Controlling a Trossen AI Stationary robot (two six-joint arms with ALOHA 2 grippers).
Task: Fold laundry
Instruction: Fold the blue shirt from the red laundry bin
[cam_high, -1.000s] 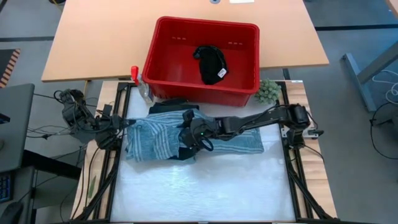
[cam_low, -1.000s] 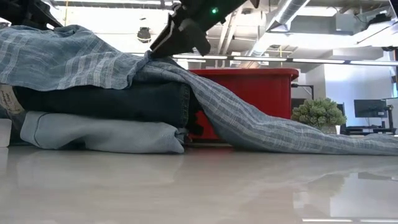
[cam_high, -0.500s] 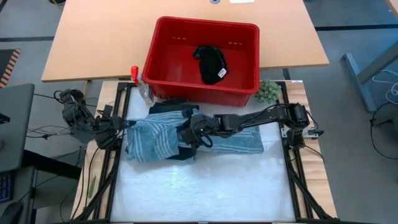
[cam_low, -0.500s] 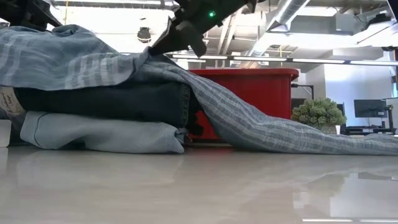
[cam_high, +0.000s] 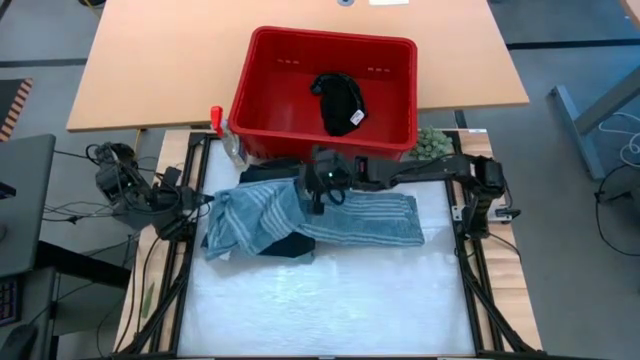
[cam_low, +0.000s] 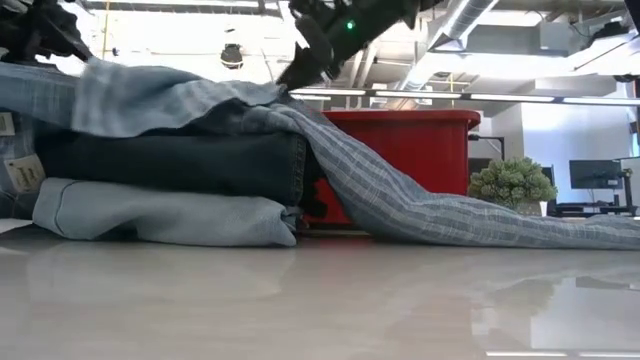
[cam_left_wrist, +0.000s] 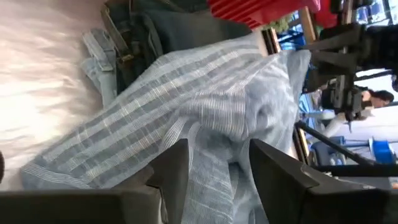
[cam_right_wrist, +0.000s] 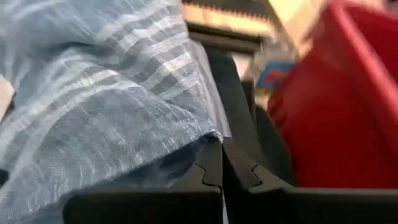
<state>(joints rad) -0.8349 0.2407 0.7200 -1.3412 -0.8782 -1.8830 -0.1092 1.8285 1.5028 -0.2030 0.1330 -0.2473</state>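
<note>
Right claw (cam_high: 316, 196) pinching striped cloth (cam_high: 350, 214); left claw (cam_left_wrist: 214, 163) seemingly parted

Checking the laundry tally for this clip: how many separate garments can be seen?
4: black one in the red basket; striped shirt atop dark navy jeans and light blue garment. More may be hidden.

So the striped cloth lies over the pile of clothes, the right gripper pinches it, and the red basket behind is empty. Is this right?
Not quite. The red basket is not empty: the high view shows a black garment with a white tag inside it. The rest holds: the striped cloth drapes over the pile of clothes, and the right gripper is shut on it.
</note>
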